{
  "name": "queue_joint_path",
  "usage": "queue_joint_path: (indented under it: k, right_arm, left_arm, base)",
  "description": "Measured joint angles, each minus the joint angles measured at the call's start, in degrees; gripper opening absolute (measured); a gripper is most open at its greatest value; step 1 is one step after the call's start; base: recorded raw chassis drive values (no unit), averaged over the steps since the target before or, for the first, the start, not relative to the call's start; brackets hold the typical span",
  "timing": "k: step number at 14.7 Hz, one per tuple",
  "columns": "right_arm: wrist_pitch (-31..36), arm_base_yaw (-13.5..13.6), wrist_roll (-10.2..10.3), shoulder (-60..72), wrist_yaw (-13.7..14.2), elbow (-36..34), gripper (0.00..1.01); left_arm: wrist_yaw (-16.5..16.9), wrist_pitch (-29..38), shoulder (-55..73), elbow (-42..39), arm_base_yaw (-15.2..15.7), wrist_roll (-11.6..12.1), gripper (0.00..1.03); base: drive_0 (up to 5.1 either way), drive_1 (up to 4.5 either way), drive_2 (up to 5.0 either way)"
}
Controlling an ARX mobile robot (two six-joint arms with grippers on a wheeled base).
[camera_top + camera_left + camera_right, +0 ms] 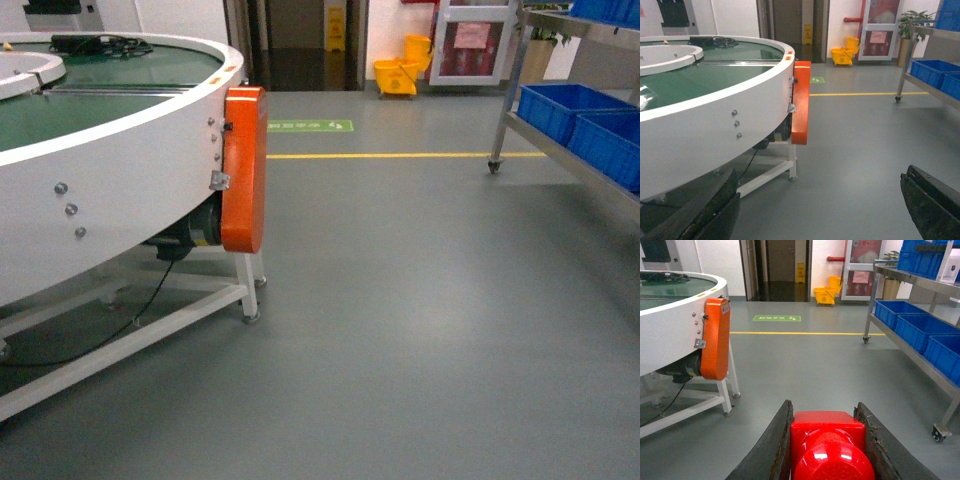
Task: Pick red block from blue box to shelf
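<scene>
Left gripper (820,210): jaws spread wide, nothing between them, grey floor (855,150) below. Conveyor (110,150) at left. Right gripper (827,440): fingers clamped against both sides of red block (829,447). Block glossy, round stud facing camera. Shelf (920,315) at right, blue crates (912,322) on tiers.

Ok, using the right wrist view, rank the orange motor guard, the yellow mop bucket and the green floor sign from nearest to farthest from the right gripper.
1. Orange motor guard, left, on the conveyor's edge.
2. Green floor sign, ahead, just beyond the yellow line.
3. Yellow mop bucket, far back by the wall.

The right gripper holds the red block.
</scene>
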Motion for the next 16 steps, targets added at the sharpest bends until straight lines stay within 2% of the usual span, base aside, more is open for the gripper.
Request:
queue_joint_path:
  k: [5,16]
  right_arm:
    - [0.0,0.0,0.0,0.0,0.0,0.0,0.28]
    - [0.0,0.0,0.0,0.0,0.0,0.0,0.28]
  left_arm:
    - [-0.1,0.0,0.0,0.0,0.0,0.0,0.98]
    - [0.0,0.1,0.0,0.0,0.0,0.0,0.98]
  base:
    - [0.0,4.28,-4.3]
    - [-1.5,-1.49,-1.5]
